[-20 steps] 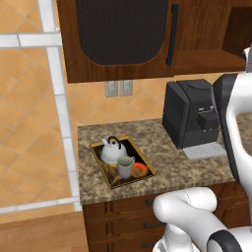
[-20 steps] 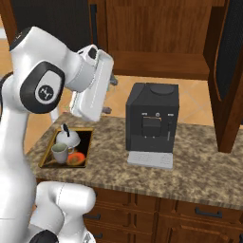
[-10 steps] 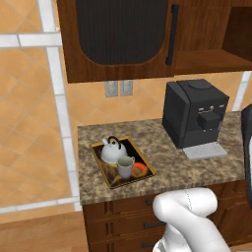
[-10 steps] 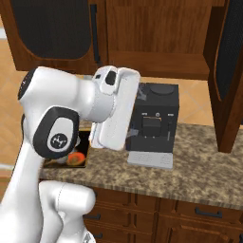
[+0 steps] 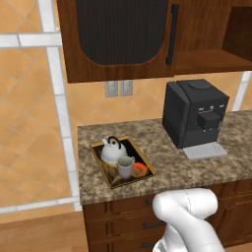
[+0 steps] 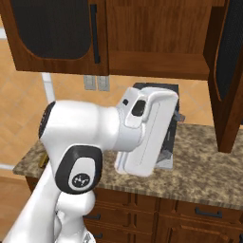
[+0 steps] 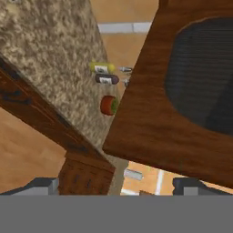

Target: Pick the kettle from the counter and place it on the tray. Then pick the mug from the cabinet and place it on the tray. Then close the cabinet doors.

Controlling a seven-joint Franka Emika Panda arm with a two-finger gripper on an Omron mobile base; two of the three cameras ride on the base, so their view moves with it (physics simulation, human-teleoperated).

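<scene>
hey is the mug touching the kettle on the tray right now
Cannot tell. In the left base view the mug stands just in front of the kettle on the tray, overlapping it, so no gap or contact shows plainly.

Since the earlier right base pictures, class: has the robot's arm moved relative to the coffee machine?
Yes. The arm has swung rightward, from over the tray side to in front of the coffee machine.

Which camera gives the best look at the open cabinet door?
The hand view: the open door spans much of it, close up, with wooden frame and black panel plain. The right base view shows it edge-on at the right, partly cut off. The left base view shows the shelf opening.
</scene>
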